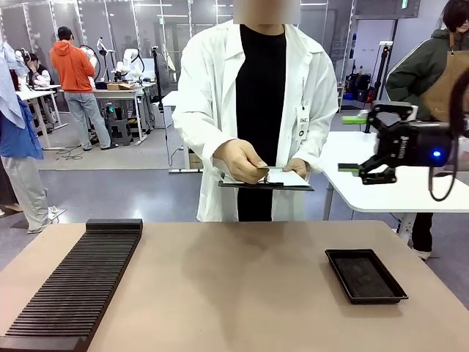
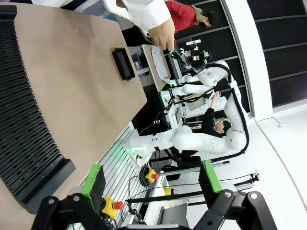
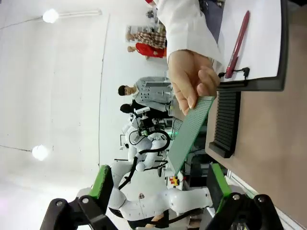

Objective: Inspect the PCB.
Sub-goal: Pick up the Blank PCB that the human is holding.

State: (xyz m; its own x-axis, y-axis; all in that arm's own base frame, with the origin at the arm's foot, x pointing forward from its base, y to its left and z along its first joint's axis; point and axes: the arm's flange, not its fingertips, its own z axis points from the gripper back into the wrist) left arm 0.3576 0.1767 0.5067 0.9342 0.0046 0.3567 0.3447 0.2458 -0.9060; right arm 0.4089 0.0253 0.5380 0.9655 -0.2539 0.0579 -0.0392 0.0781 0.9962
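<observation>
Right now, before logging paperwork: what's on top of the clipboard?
White paper and a red pen lie on the clipboard; the person's hand, holding the PCB, hides part of the sheet.

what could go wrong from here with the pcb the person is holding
1. The person's hand pinches the PCB by one end only, so the board might slip or swing if nudged.
2. The right gripper is open and pointed toward that hand; closing in could catch the person's fingers instead of the board's free end.
</observation>
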